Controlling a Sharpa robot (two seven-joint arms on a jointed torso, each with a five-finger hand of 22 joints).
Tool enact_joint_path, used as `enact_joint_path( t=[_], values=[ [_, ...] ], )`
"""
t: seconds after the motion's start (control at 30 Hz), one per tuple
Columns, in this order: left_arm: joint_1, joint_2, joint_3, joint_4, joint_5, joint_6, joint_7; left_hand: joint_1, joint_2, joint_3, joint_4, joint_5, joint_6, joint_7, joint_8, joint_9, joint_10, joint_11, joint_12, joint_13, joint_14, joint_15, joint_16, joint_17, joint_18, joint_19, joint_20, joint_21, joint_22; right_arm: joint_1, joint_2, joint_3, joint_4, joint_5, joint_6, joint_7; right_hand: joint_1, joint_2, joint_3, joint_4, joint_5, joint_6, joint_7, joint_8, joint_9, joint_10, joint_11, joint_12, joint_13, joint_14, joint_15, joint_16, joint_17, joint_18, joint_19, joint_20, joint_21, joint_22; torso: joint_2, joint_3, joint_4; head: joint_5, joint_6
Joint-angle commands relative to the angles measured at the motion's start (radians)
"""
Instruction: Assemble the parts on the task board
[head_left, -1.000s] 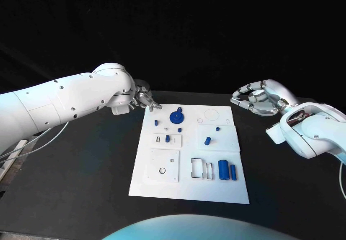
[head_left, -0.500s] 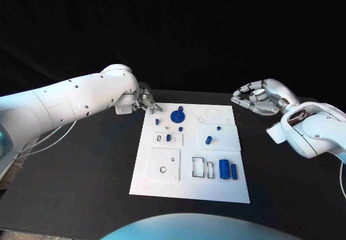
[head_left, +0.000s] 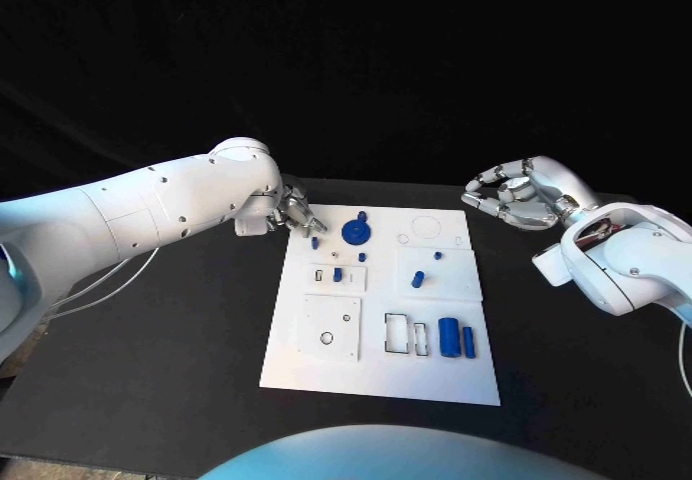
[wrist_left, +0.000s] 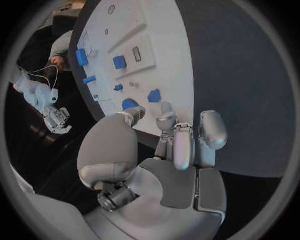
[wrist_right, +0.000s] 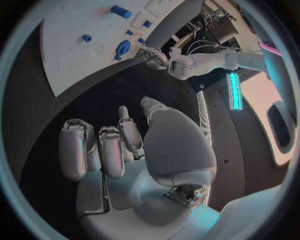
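- Board (head_left: 378, 360): white plate, mid desk (head_left: 173, 350), long axis running away from us. We count several blue parts on it, none in a hand.
- Disc (head_left: 355, 233): round blue part w/ a small knob, at the far end of the board, near the left hand.
- Pegs (head_left: 415, 280): small blue uprights in the mid section; another stub (head_left: 338, 274) sits left of them.
- Cylinders (head_left: 456, 339): two longer blue pieces lying side by side near the near-right edge, next to the rectangular slots.
- Left hand (head_left: 296, 213): over the board's far-left corner, just beside the disc. Fingers bent, tips a little apart from the thumb, holding nothing; in the wrist view the fingertips (wrist_left: 167, 108) sit close above the board. Contact w/ the board: we cannot tell.
- Right hand (head_left: 516, 195): off the board, beyond its far-right corner, raised. Fingers loosely curled but apart, nothing held.
- Handling (our judgement): parts look like rigid plastic, light, smooth, prob. slippery under metal fingers. The disc is best pinched at its knob or across the rim; pegs and cylinders across their sides, approx. mid-length, kept straight for insertion. Little risk of breakage; greater risk of tipping or rolling.
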Motion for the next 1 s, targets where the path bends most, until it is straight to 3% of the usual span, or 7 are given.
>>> enact_joint_path(
  t=[0.03, 0.73, 1.0],
  values=[
    [-0.001, 0.001, -0.001, 0.001, 0.014, 0.037, 0.008, 0.005, 0.010, -0.006, -0.002, 0.000, 0.002, 0.006, -0.005, -0.002, -0.004, 0.002, -0.004, -0.001, 0.057, 0.006, -0.002, 0.070, -0.003, -0.002, 0.007, -0.004, -0.001, -0.001, 0.000, 0.000, 0.000, -0.006, 0.014, 0.002, -0.009, -0.002, -0.007, -0.001, -0.001, -0.005, 0.000, 0.006, 0.001, -0.005, 0.000, -0.004, 0.000, 0.074, -0.009, -0.005, 0.139, 0.006, -0.009, -0.001, -0.006, 0.133, 0.000, 0.0013, 0.0001, 0.000, 0.000],
    [-0.002, -0.005, -0.005, 0.018, 0.048, 0.035, 0.010, 0.055, 0.039, -0.003, -0.003, 0.002, 0.023, 0.004, -0.006, -0.017, -0.003, 0.001, 0.003, 0.005, 0.057, 0.006, 0.000, 0.071, -0.003, -0.003, 0.010, -0.004, 0.001, -0.004, 0.008, 0.000, -0.006, -0.006, 0.016, 0.001, -0.009, 0.001, -0.008, -0.002, 0.001, -0.006, -0.001, 0.007, 0.002, -0.004, 0.000, -0.003, 0.001, 0.075, -0.009, -0.005, 0.140, 0.006, -0.009, -0.001, -0.006, 0.133, 0.000, 0.0004, 0.0002, 0.001, -0.003],
    [-0.002, -0.005, -0.005, 0.020, 0.055, 0.032, 0.010, 0.168, 0.077, 0.041, -0.018, 0.003, 0.020, -0.003, 0.007, -0.020, -0.005, -0.007, 0.005, 0.003, 0.058, 0.000, 0.001, 0.072, -0.003, -0.003, 0.007, -0.004, 0.005, -0.004, 0.010, 0.000, -0.008, -0.005, 0.017, 0.000, -0.010, 0.002, -0.009, -0.001, 0.002, -0.006, -0.001, 0.007, 0.002, -0.004, 0.000, -0.004, 0.000, 0.075, -0.009, -0.005, 0.140, 0.007, -0.009, -0.001, -0.008, 0.132, 0.000, 0.0003, -0.0008, 0.004, -0.006]
  ],
)
